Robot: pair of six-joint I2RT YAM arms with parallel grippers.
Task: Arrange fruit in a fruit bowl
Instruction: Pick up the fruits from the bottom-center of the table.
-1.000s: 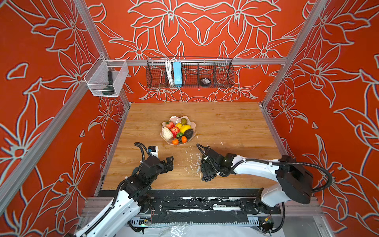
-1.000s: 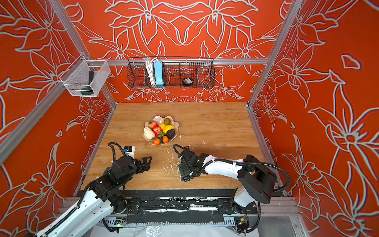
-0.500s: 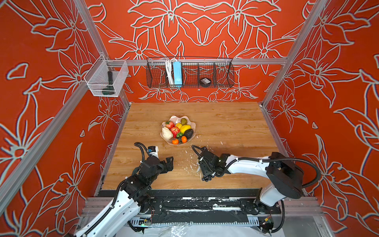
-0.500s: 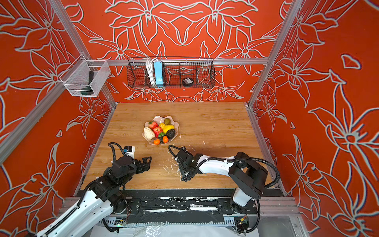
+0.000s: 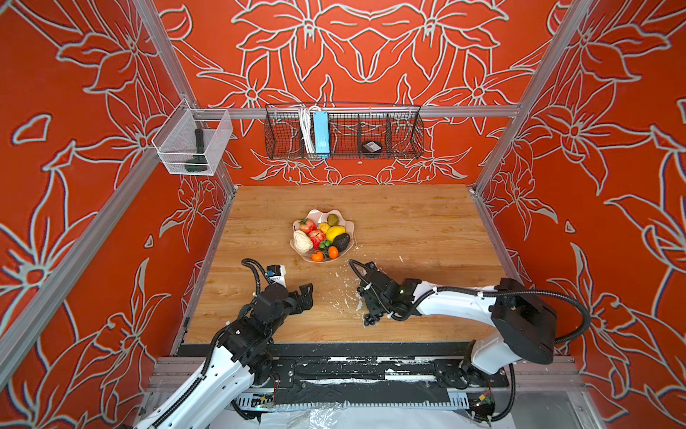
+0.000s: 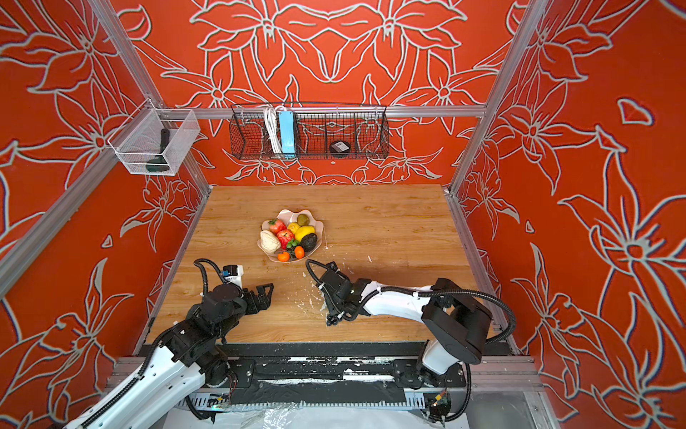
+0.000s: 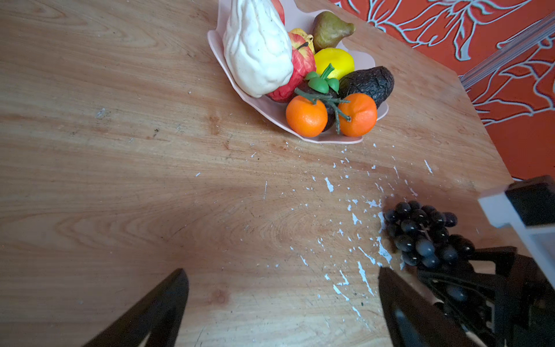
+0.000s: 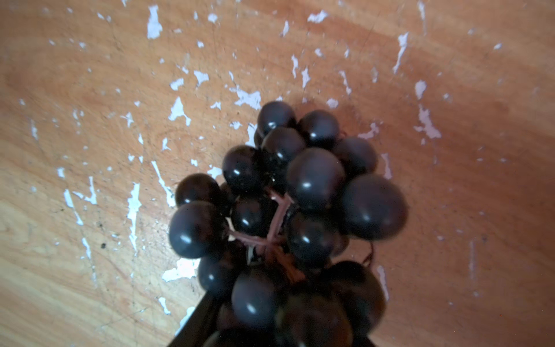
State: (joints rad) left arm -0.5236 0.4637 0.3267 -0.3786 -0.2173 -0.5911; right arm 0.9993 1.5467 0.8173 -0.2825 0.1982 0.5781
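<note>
The left gripper (image 7: 282, 279) is hanging wide open and empty above the table (image 5: 408, 223). The right gripper (image 5: 373, 310) is sitting over the grape bunch (image 8: 288, 210), which is lying on the table near its front edge, apart from the pink bowl (image 5: 320, 213) of fruit; whether its jaws are gripping the bunch, I cannot tell

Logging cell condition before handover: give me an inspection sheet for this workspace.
Surface: wooden table, scattered with white flecks.
Job's things: pale pink scalloped bowl holds fruit; dark purple grape bunch outside it, on the table.
Clutter: nothing seen.
Grippers: left gripper open, empty; right gripper around the grapes, grip unclear.
Cables: black ribbed hose loops off right arm, clear of fruit.
Surroundings: red floral walls; black wire basket on back wall.
</note>
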